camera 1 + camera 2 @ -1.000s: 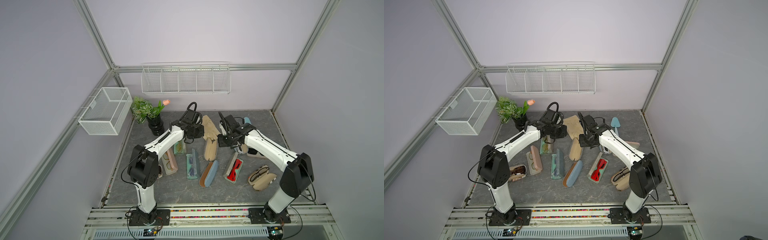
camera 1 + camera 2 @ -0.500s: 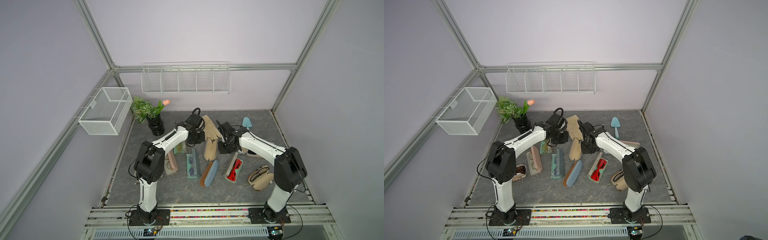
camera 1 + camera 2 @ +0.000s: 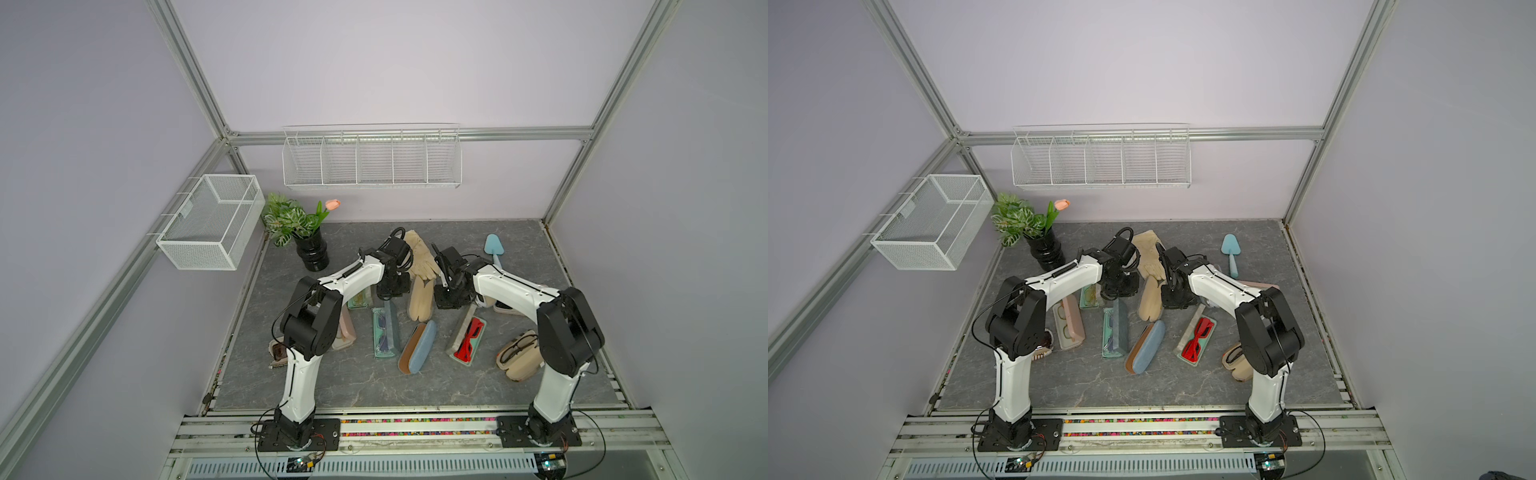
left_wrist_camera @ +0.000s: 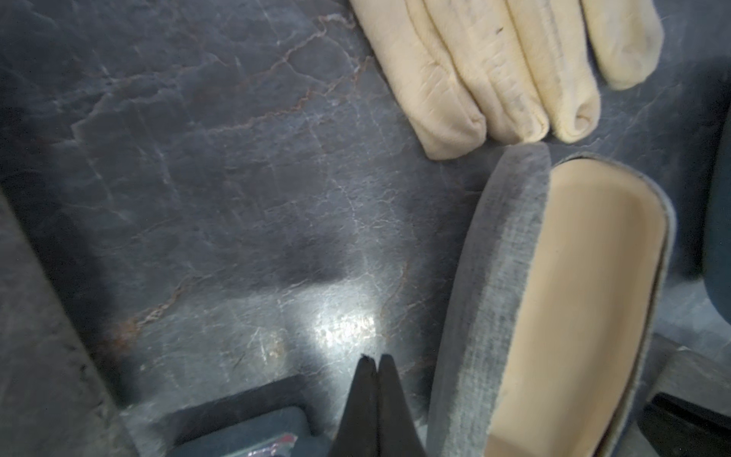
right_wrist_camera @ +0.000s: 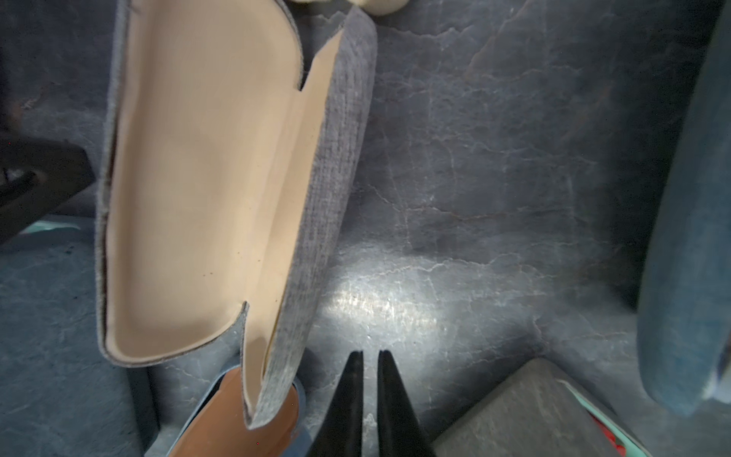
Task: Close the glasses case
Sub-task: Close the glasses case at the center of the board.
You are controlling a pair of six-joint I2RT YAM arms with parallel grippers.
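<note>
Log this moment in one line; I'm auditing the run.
grey case: open, no glasses seen | left tool: shut, empty, beside case | right tool: slightly open, empty, beside case | task: not yet done

The left arm point(image 3: 353, 276) reaches from the front edge toward the middle of the worktop point(image 3: 353, 386), elbow raised and wrist bent downward. The left gripper point(image 4: 375, 358) has its fingers pressed together, tips pointing at the surface. The right arm point(image 3: 511, 286) mirrors this pose. The right gripper point(image 5: 368, 353) is all but closed, with a thin slit between its fingers. The two grippers stand near each other, not touching.
</note>
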